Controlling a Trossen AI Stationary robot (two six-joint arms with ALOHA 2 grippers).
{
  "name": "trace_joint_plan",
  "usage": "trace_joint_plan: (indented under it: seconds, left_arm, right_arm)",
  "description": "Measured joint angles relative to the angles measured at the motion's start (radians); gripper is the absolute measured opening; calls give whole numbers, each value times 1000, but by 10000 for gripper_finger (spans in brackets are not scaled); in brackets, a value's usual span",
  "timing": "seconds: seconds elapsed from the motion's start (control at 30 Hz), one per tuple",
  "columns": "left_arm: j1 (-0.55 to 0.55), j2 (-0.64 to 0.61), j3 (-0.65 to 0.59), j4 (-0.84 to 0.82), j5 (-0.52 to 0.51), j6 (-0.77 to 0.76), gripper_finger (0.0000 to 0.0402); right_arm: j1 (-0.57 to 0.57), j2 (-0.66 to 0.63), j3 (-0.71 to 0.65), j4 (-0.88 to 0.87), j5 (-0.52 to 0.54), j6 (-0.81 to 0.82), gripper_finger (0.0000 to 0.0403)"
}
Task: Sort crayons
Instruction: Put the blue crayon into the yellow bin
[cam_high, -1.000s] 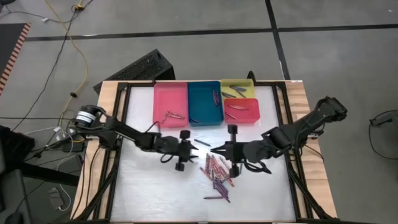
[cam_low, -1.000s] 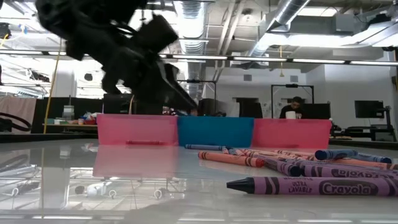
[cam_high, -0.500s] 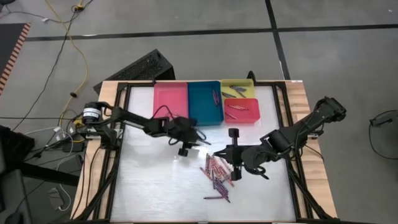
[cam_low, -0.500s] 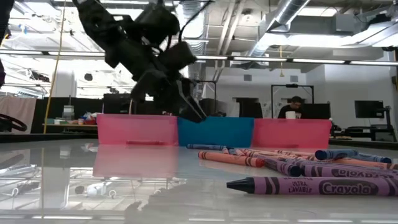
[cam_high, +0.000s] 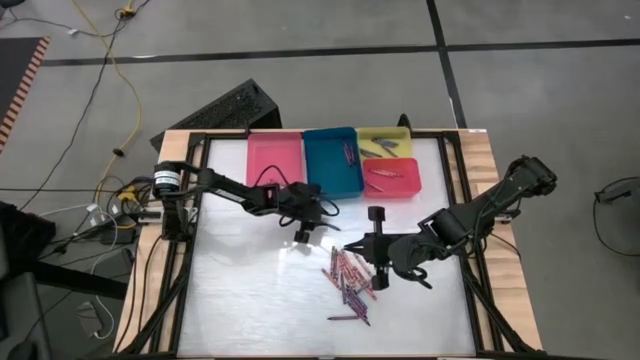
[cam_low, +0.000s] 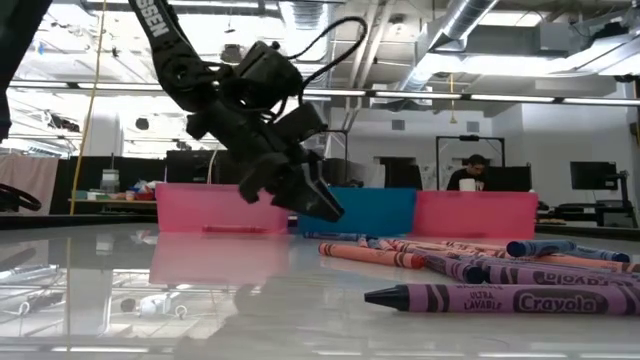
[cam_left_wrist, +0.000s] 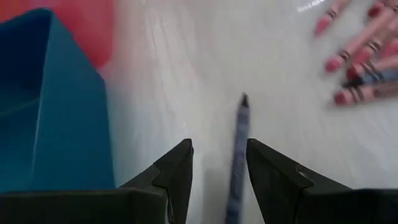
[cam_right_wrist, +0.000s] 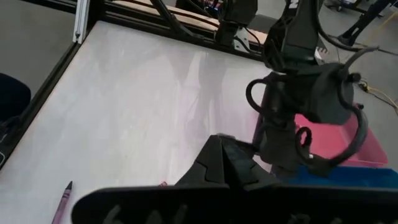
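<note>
- Dozens of crayons (cam_high: 349, 276) lie loose in a heap on the white table (cam_high: 240, 290), near its middle, with a few already in the trays at the far edge.
- One dark blue crayon (cam_left_wrist: 239, 155) lies apart from the heap, just in front of the teal tray (cam_high: 331, 165); your left gripper (cam_high: 312, 222) hangs over it with jaws spread, one finger on either side, nothing pinched yet.
- Your right gripper (cam_high: 350, 246) waits beside the heap, jaws pressed together and empty.
- Expect each crayon to be light and stiff, but its round, paper-wrapped body will likely roll or skid on the glossy top if a finger nudges it before the other one closes.
- Wax is brittle, so a hard squeeze or a pinch near the tip could snap it.
- Take it across the wrapped middle, square to its length, with both fingers landing together.
- In the heap, sticks touch and overlap; pick from the edge so you don't lift two.
</note>
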Motion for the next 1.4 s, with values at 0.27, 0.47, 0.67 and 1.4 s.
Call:
trace_joint_plan:
  seconds: [0.27,0.47,0.67,1.4]
  left_arm:
    - [-63,11,72,-169,21,-36,140]
    - [-122,14,87,-240,-79,-58,139]
    - [-136,13,87,-241,-114,-88,139]
    - [-189,-230,85,-415,-195,-126,139]
  right_arm:
    - [1,0,0,1,0,26,0]
    - [10,0,0,1,-3,37,0]
    - [34,0,0,4,-3,52,0]
    - [44,0,-15,-76,77,108,0]
